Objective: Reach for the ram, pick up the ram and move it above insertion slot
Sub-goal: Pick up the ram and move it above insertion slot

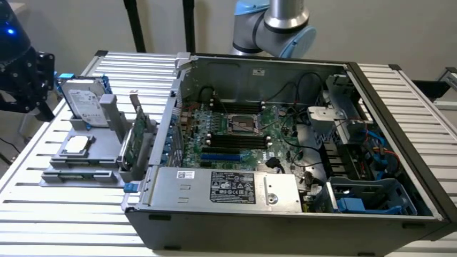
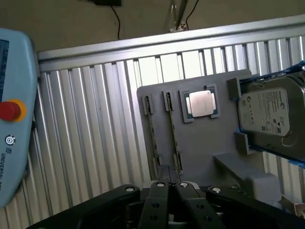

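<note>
The ram, as far as you can judge, is the thin, long strip standing on edge in one of two parallel slots of the flat grey plastic fixture. Seen edge-on, its colour is hard to tell, and the twin slot beside it looks alike.

Treat the ram as light, stiff and brittle: it is a bare board with small chips that will not forgive twisting or a hard squeeze. Take it by its two flat faces near mid-length so that it lifts level.

Just beside it lies the square silver processor, and beyond that the silver hard drive with a white label. In the exterior view the fixture sits at the left of the frame on the ribbed aluminium table, next to the open dark computer case.

The black two-finger gripper hangs near the slot ends, apart from the ram, with its jaws drawn together on nothing.
</note>
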Motion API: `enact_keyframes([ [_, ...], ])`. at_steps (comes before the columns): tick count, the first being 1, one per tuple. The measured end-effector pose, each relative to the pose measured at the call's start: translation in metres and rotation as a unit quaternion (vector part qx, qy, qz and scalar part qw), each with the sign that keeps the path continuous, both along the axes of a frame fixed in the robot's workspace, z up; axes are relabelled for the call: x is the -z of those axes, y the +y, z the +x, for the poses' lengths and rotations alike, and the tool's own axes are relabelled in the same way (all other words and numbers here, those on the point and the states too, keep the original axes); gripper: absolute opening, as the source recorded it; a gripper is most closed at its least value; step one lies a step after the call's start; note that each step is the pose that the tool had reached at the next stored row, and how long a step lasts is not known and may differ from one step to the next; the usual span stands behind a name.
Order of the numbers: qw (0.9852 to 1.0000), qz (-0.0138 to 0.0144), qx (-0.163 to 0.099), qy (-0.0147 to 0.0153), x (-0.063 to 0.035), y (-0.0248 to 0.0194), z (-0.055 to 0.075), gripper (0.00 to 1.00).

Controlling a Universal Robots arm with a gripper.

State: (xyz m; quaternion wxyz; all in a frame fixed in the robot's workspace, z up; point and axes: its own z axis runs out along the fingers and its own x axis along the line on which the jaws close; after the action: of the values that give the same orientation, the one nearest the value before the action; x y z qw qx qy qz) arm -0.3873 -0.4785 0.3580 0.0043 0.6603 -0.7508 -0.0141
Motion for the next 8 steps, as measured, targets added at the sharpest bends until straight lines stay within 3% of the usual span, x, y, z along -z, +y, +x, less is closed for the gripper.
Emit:
enact_keyframes([
  [4, 0.9993, 0.0003, -0.037, -0.001, 0.0007, 0.0, 0.0, 0.11],
  [8, 0.9974, 0.0006, -0.072, -0.002, 0.0015, 0.0, 0.0, 0.11],
])
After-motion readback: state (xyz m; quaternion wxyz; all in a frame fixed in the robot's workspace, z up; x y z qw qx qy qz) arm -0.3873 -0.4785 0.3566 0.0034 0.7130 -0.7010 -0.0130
